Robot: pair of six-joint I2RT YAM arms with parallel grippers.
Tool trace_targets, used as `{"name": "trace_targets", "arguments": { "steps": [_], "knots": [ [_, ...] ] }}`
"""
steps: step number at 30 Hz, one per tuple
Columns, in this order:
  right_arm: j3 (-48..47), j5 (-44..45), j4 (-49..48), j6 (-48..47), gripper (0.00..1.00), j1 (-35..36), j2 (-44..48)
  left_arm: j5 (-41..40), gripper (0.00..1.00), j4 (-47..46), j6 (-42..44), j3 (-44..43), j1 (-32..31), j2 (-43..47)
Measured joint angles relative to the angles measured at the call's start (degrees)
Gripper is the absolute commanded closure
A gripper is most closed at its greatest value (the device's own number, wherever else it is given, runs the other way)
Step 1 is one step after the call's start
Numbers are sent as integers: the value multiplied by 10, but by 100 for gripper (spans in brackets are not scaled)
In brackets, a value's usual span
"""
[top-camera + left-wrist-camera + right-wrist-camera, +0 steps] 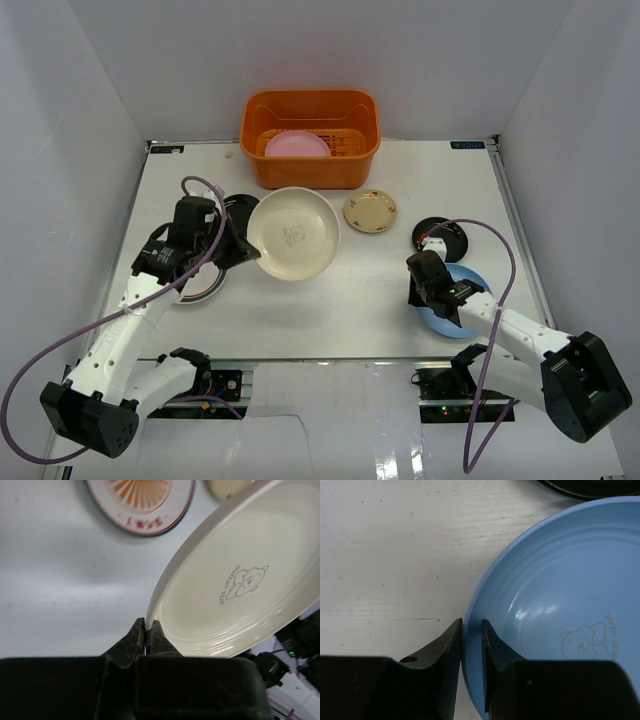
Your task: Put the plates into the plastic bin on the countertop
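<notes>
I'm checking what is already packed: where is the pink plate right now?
In the top view, the pink plate lies inside the orange bin at the table's far edge, toward the bin's left side.

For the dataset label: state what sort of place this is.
Most likely a robot test cell, not a real kitchen: a white countertop boxed in by plain white walls, two arms bolted at its near edge, and plates staged around an orange plastic bin.

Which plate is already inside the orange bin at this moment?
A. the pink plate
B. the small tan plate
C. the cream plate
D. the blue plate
A: the pink plate lies on the floor of the plastic bin, while the cream plate is held at its rim by the left gripper, outside the bin.
</notes>
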State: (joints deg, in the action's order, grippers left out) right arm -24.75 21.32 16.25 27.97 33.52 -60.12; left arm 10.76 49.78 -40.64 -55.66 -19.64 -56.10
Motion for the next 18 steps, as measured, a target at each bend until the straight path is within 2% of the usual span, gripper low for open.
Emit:
{"name": "trace_targets", "arguments": {
  "steps": [6, 8, 13, 18],
  "knots": [
    [0, -5, 5, 0, 92, 21, 12, -7, 100, -79, -17, -134, 0, -80],
    [2, -16, 5, 1, 92, 32, 26, -29, 100, -123, -21, -209, 0, -166],
    [2, -44, 5, 1, 92, 54, 64, -80, 100, -166, -20, -392, 0, -384],
    [2, -57, 5, -8, 92, 63, 96, -126, 100, -143, -7, -631, 2, -618]
  ]
}}
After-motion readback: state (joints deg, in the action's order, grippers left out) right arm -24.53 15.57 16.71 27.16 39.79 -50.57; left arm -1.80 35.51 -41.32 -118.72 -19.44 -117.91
